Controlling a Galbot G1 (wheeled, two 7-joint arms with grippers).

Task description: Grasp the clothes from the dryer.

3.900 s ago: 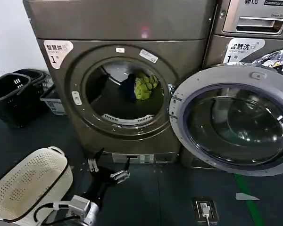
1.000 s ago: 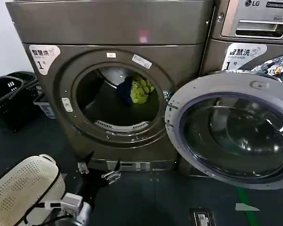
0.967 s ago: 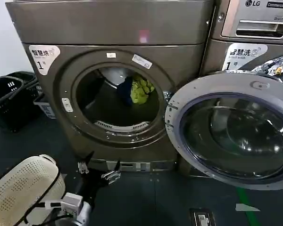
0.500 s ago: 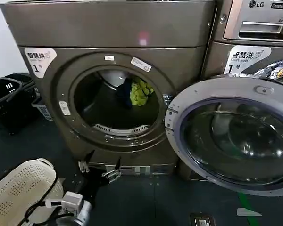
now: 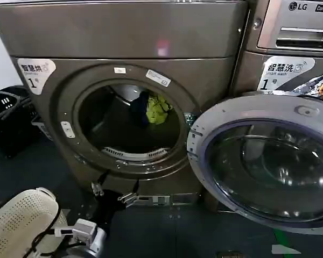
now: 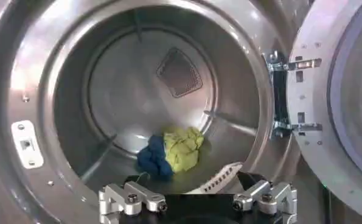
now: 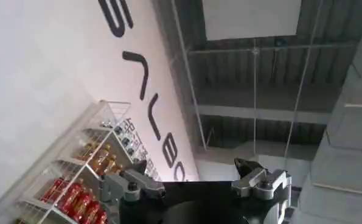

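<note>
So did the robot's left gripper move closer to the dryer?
Yes. The left gripper now reaches the dryer front just under the porthole; before, it hung lower.

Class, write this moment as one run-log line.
left pincer: open, below dryer porthole | clothes: inside drum, ungrasped | door: open | right pincer: open, pointing at ceiling

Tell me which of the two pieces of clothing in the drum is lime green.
The crumpled piece beside the dark navy blue one, lying on the side nearer the open door's hinge.

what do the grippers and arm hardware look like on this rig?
Left gripper: black two-finger body with silver metal fingertip brackets and bolts; a white-grey wrist module with black cable sits behind it. Right gripper: same black body with silver bolted finger brackets.
</note>
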